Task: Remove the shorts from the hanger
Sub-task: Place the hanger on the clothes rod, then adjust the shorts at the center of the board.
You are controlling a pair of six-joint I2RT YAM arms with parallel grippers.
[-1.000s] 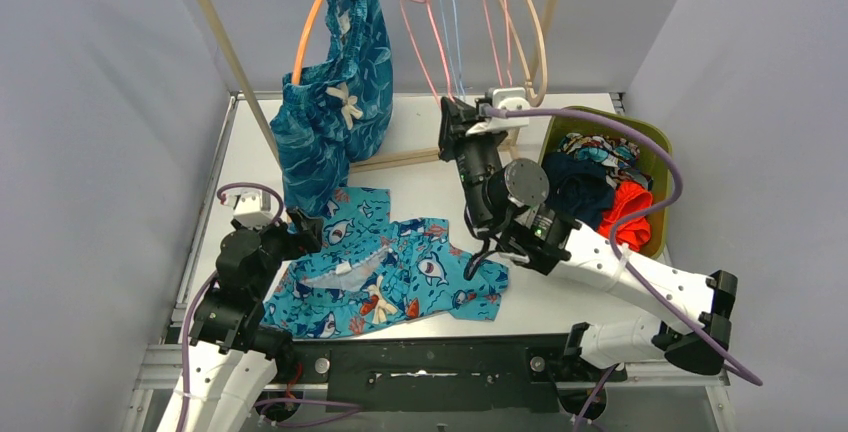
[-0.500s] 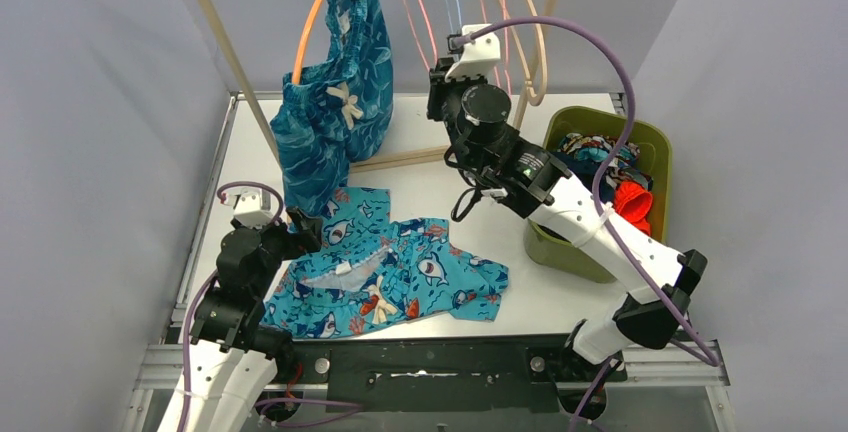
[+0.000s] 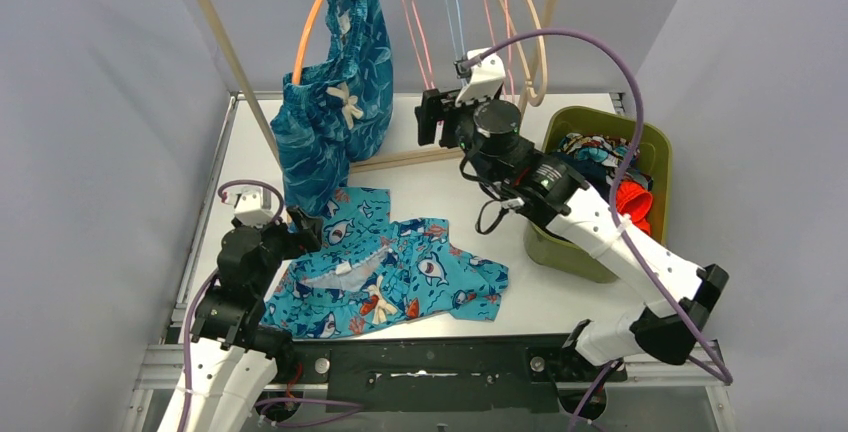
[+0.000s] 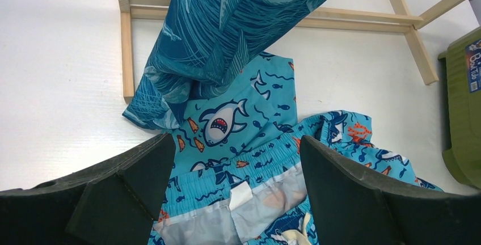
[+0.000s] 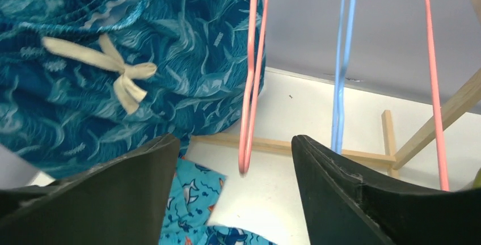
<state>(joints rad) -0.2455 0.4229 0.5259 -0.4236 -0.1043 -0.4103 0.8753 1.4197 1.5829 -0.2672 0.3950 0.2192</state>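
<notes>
So, the task looks mostly done, with one pair left. The left fingers are spread and hold nothing. Beside them the teal shorts hang on the orange hanger, not yet removed. The shark shorts lie flat on the tabletop. The right fingers are spread too, among bare pink hangers, facing the teal pair. Other shorts sit in the bin.
</notes>
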